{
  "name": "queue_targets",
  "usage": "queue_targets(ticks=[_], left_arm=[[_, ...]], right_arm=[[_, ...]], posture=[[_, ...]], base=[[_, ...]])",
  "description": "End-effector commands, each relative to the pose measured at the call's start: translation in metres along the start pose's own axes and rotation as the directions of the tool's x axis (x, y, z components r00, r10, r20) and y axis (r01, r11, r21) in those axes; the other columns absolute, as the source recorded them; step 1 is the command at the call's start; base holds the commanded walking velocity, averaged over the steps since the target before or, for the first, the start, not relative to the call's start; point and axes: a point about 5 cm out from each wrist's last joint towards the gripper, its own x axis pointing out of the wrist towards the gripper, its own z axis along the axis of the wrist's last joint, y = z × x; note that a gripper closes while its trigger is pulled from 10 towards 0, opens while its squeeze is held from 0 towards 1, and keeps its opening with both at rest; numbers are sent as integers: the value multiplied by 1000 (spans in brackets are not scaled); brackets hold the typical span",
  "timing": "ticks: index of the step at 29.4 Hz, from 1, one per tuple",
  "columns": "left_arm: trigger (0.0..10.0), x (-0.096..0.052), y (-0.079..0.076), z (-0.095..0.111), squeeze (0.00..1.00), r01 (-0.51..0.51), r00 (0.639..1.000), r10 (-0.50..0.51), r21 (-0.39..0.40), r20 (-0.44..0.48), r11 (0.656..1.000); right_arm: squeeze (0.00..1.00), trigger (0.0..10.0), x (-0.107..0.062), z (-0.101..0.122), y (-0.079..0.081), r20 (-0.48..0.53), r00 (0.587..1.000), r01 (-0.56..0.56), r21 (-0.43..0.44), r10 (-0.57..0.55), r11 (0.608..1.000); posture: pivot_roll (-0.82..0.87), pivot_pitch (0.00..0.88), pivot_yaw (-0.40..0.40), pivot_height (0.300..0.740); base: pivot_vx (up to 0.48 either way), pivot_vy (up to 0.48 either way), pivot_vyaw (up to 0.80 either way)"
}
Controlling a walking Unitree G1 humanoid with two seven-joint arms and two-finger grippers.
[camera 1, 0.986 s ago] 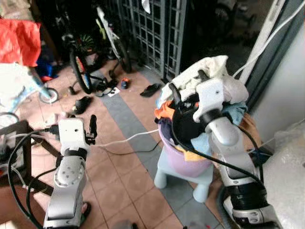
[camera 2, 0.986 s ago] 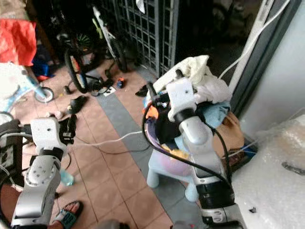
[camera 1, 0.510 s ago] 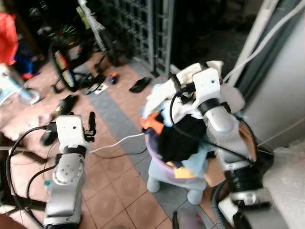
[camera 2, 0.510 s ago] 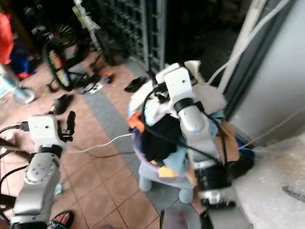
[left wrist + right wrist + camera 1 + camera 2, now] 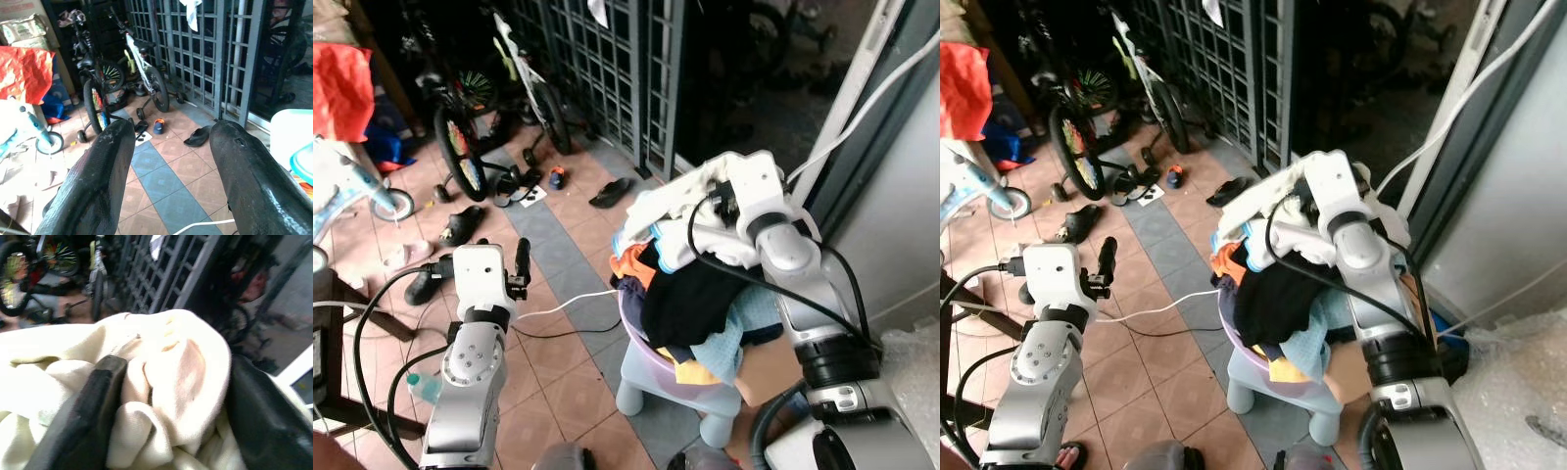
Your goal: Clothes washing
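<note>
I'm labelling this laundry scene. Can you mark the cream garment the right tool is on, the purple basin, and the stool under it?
cream garment (image 5: 181, 362), right wrist view, on the bunched fold between the fingers.
purple basin (image 5: 651, 345), left eye view, on its front wall.
stool (image 5: 634, 390), left eye view, on its front left leg.

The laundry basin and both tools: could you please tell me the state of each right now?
Laundry basin: on a small stool, heaped above its rim.
Cream garment: atop the heap, bunched between the right tool's fingers.
Right tool: shut on the cream garment.
Left tool: open, holding nothing.
</note>
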Motion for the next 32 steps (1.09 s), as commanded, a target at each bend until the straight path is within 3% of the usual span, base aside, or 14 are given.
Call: queue_targets(ticks=[1,15,19,21,26,32], left_arm=[[10000,3,1,1,0,-6,1000,6,7,-2,1000],[10000,2,4,-2,0,-26,999,27,22,-24,999],[10000,3,1,-6,0,-36,998,38,33,-51,999],[10000,3,0,-5,0,-37,998,39,47,-52,998],[10000,2,-1,-6,0,-37,997,39,39,-63,999],[10000,3,-4,-8,0,-3,997,3,4,-74,1000]], right_arm=[[0,0,-4,-14,7,-74,996,-55,41,58,998],[0,0,-7,-19,20,-117,984,-125,85,135,988],[0,0,-13,-17,29,-75,976,-196,101,203,975],[0,0,-17,-14,36,-43,969,-240,65,243,969],[0,0,-22,-9,43,1,968,-252,82,253,964],[0,0,-28,23,57,198,958,-239,134,210,962]], posture=[[-39,53,64,740],[-30,57,65,740],[-34,60,61,740],[-35,59,61,740],[-37,64,60,740],[-48,36,76,740]], base=[[0,0,0],[0,0,0],[0,0,0],[0,0,0],[0,0,0],[0,0,0]])
